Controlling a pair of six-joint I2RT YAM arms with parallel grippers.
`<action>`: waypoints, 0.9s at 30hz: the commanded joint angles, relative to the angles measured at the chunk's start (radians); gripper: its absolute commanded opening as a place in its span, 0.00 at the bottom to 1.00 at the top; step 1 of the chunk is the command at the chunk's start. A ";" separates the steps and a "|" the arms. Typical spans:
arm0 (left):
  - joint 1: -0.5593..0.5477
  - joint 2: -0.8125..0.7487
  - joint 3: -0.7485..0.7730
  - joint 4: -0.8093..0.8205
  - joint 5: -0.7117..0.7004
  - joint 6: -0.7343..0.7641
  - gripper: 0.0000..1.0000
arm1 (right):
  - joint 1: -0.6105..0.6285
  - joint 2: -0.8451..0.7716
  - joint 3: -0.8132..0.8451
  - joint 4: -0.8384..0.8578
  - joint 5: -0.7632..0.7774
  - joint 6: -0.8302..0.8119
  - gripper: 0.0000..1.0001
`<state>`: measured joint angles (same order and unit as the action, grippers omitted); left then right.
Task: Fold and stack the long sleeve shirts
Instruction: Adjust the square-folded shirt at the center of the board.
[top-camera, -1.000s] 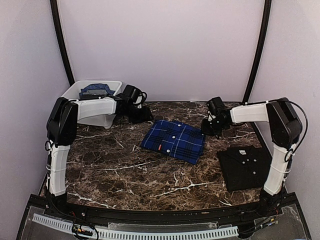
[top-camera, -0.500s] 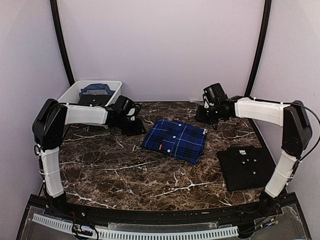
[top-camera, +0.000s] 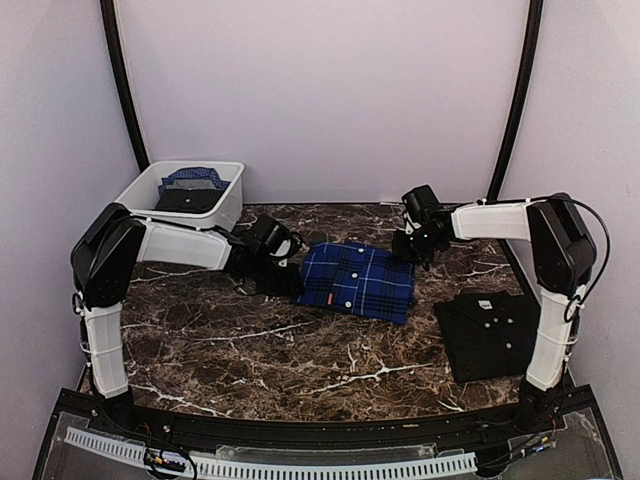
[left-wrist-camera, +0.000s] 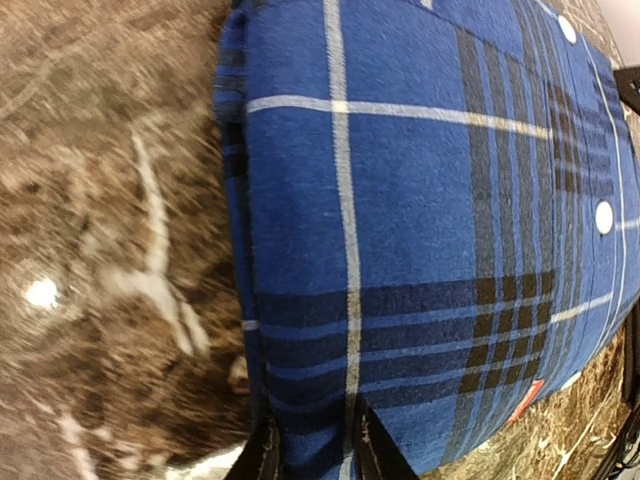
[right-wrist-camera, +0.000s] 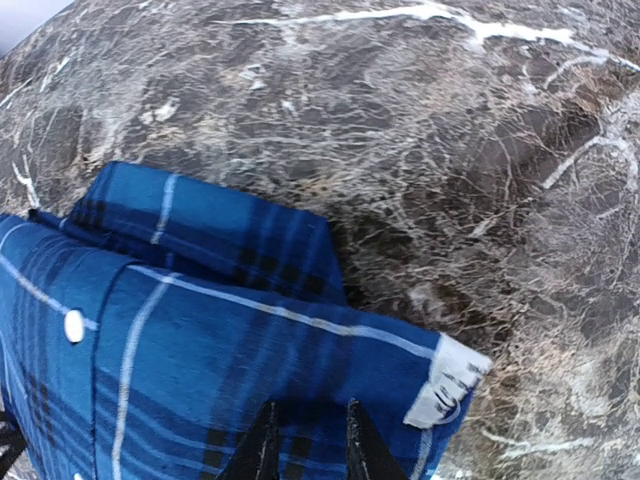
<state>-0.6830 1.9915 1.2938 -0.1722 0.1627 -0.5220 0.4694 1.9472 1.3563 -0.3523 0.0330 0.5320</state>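
Near far edge of tabletop (top-camera: 250, 350), left gripper (left-wrist-camera: 312, 450) pinches plaid shirt (top-camera: 355, 280) edge; right gripper (right-wrist-camera: 305, 440) hold we cannot tell; one-sided grip could unfold it as we lift.

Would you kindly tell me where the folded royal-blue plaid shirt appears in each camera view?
Top external: folded royal-blue plaid shirt, mid-table.
Left wrist: shirt fills the right side.
Right wrist: shirt, lower left.
Shared landmark: dark veined marble tabletop.
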 joint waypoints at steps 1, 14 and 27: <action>-0.064 -0.019 -0.034 0.011 0.003 -0.048 0.23 | -0.033 0.025 -0.032 0.044 -0.028 -0.026 0.21; -0.156 -0.162 0.038 -0.122 -0.165 -0.111 0.24 | -0.039 -0.020 0.095 -0.075 0.015 -0.121 0.22; -0.094 0.083 0.347 -0.045 -0.166 0.001 0.24 | 0.062 -0.189 -0.078 -0.053 -0.017 -0.054 0.24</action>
<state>-0.7895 1.9961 1.5822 -0.2554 0.0021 -0.5747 0.5236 1.7870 1.3617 -0.4213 0.0368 0.4412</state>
